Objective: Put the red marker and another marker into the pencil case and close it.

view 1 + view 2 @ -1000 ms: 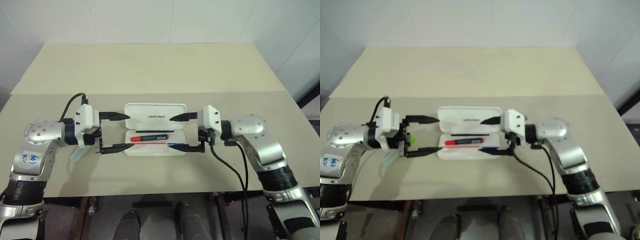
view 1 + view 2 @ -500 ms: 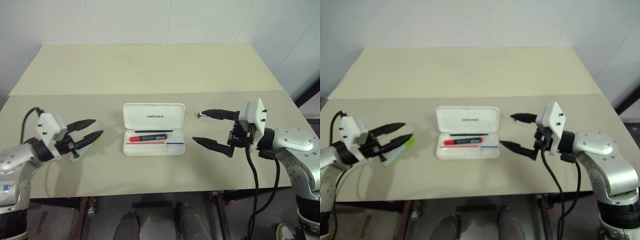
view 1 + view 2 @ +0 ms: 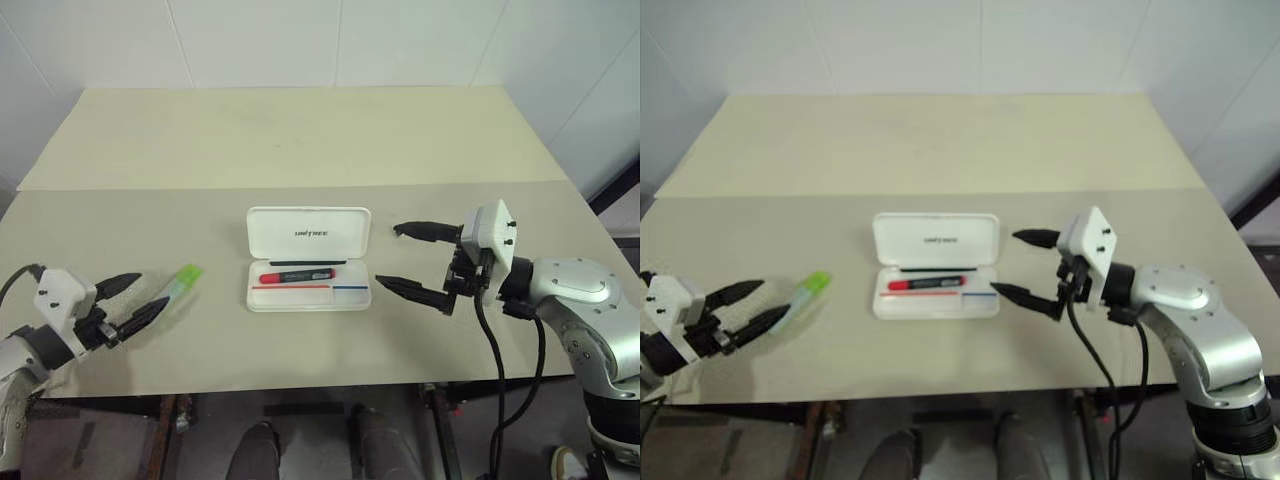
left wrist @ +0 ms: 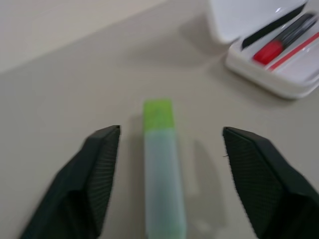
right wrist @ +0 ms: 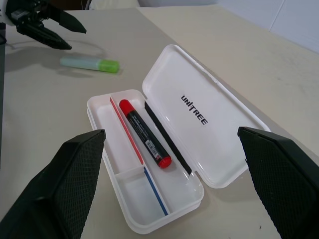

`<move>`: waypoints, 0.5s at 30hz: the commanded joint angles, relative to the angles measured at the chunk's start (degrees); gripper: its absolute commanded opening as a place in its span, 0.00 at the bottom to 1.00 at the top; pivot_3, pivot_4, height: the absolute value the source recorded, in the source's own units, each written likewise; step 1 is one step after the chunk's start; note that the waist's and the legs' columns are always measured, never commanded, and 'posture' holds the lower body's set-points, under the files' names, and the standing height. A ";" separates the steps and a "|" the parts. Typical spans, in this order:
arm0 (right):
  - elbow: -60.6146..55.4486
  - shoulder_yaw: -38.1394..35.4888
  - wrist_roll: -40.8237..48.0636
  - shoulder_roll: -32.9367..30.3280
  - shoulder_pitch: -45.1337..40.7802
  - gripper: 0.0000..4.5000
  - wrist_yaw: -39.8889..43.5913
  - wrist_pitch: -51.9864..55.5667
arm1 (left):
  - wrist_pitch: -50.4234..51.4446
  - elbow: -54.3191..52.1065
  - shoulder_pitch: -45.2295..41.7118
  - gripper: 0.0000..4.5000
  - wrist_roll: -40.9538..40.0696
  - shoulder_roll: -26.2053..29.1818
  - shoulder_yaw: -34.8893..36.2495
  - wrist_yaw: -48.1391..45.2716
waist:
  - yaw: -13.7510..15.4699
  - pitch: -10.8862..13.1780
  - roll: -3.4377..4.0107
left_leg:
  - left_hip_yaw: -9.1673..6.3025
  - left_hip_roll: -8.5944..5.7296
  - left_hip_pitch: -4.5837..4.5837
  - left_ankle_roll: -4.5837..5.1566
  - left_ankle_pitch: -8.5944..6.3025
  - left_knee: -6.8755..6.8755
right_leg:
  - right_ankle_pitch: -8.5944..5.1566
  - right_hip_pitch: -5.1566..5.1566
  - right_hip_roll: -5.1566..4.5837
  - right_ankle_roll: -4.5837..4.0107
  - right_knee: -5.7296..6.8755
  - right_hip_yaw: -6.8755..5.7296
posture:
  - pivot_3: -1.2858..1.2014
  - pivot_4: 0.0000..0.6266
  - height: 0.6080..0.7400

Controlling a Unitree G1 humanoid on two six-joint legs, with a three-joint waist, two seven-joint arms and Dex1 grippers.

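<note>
The pencil case lies open at the table's middle, lid flat behind the tray. Inside the tray rests the red marker, also seen from the right wrist as the red marker. The pale-green marker lies on the table left of the case. My left gripper is open at the marker's pale end. In the left wrist view the green marker runs between the fingers with a gap on each side. My right gripper hangs open and holds nothing, just right of the case.
A thin black strip and thin red and blue lines mark the case. A seam crosses the tabletop behind the case. The table's front edge runs close below both grippers.
Both grippers have drawn away from the case's ends. The left one swung far out left and down to the green marker, narrowed its fingers, then spread them again. The right stays wide open.
</note>
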 commanded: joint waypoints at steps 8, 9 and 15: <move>-3.14 -0.46 0.88 -0.46 -1.23 1.00 -1.94 -0.38 | -0.95 5.03 -2.21 0.76 2.39 -1.27 -3.18 2.06 | 0.15 -0.02 -0.02 | 0.00 0.00 -0.01 -0.03 -0.02 0.00 | 0.00 0.01 0.00 0.00 -0.04 0.00 | 0.52 0.24 1.00; -3.13 -0.45 0.90 -0.48 -1.34 1.00 -1.97 -0.37 | -0.68 5.30 -2.52 0.76 2.34 -1.33 -3.57 2.14 | 0.15 -0.02 -0.02 | 0.00 0.00 0.00 -0.03 -0.02 0.00 | 0.00 0.01 0.00 0.00 -0.04 -0.01 | 0.52 0.24 1.00; -4.42 -0.96 1.43 -0.49 -1.37 1.00 -2.99 -0.09 | -0.36 8.34 -5.03 0.76 5.28 -1.22 -7.72 3.88 | 0.15 -0.02 -0.03 | 0.00 0.00 0.00 -0.03 -0.02 -0.02 | 0.00 0.01 0.00 0.00 -0.02 -0.01 | 0.52 0.24 1.00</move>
